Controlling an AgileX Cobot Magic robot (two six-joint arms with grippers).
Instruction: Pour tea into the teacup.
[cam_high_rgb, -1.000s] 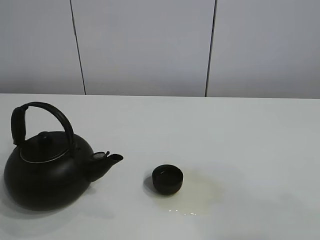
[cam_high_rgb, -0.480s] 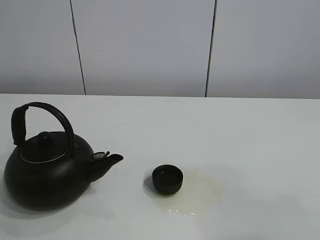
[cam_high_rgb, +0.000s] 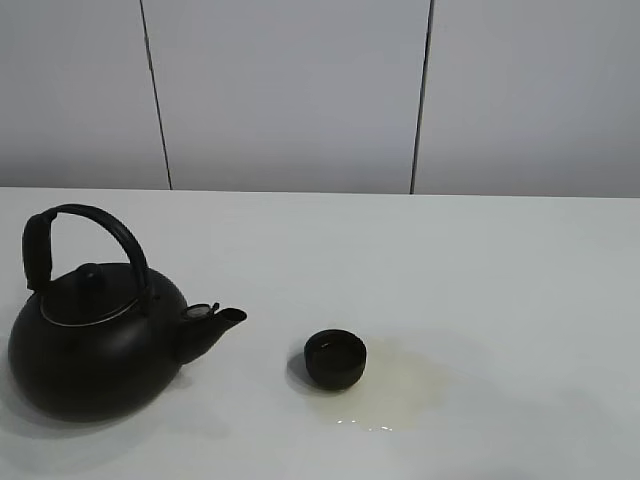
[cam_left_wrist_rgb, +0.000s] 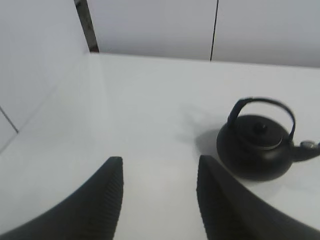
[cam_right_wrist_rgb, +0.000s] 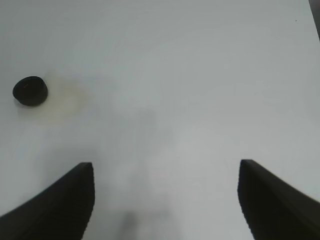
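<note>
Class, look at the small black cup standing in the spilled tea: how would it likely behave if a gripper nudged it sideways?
The cup is low and wide, so it would probably slide rather than tip. The pale tea puddle around its base likely makes the table slick, so it may skid easily. It looks small beside the kettle, so it is probably light.

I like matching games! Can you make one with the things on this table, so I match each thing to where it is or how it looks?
Things:
1. big round black kettle
2. small round black teacup
3. pale yellowish tea puddle
4. right gripper

Descriptions:
A. spilled on the white table
B. open, holding nothing
C. standing beside the puddle
D. has an arched handle

Pairs: 1-D, 2-C, 3-A, 4-B
</note>
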